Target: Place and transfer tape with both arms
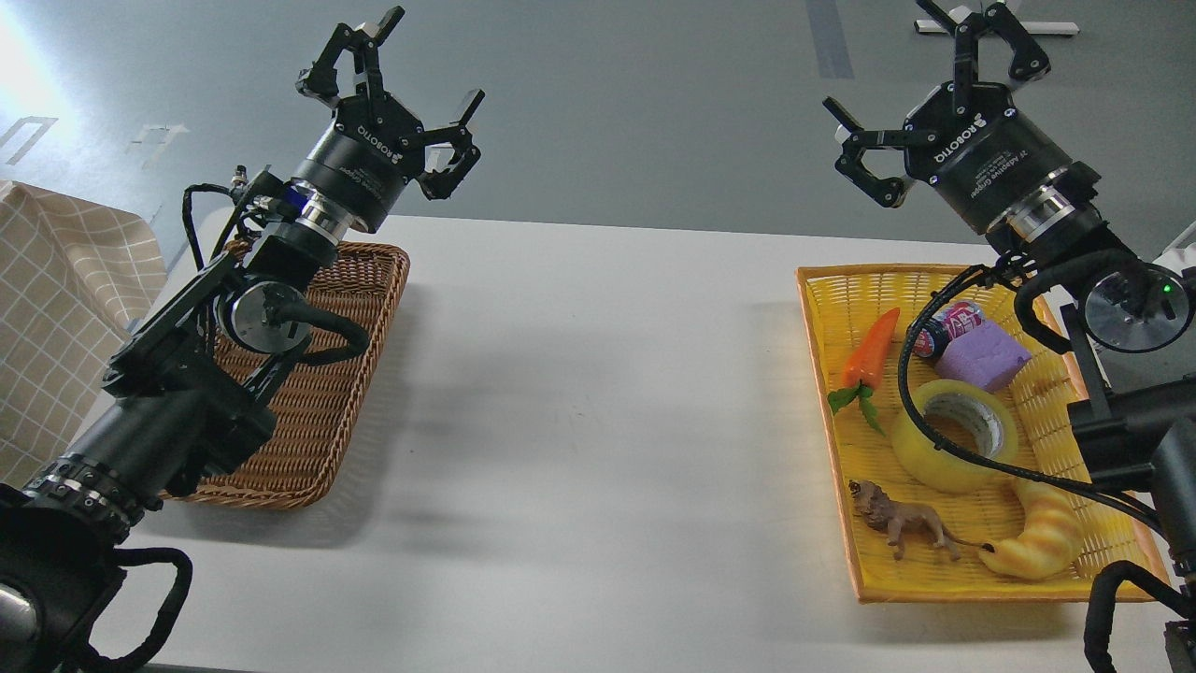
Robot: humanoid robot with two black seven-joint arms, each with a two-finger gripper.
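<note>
In the yellow basket (841, 393) on the right side of the white table (598, 402) lies the tape (953, 435). It is a fat yellow roll with a grey-white middle. It lies nearly flat, tipped a bit, and its hole looks up and toward the robot. A black cable from the right arm hangs across the front of it.

The right gripper (934, 103) is up high, past the far edge of the basket, with its fingers spread wide and nothing in them. The tape lies below it and closer to the robot. So I think this arm has to come down and back toward the roll to pick it up. The right arm is much nearer to the tape than the left one.

The left gripper (397, 103) is also up high, fingers spread, holding nothing. It hangs over the far end of the brown wicker basket (327, 411) on the left. The tape is well apart from it, all the way across the table.

Other toys sit close to the tape: a carrot (871, 350), a purple block (986, 360), a small can (944, 329), a lion (902, 525) and a striped croissant (1037, 542). The croissant end is just beside the roll, so the fingers could bump it.

The middle of the table is bare and smooth. Behind it is a grey floor. A checked cloth (56, 308) hangs at the far left.
</note>
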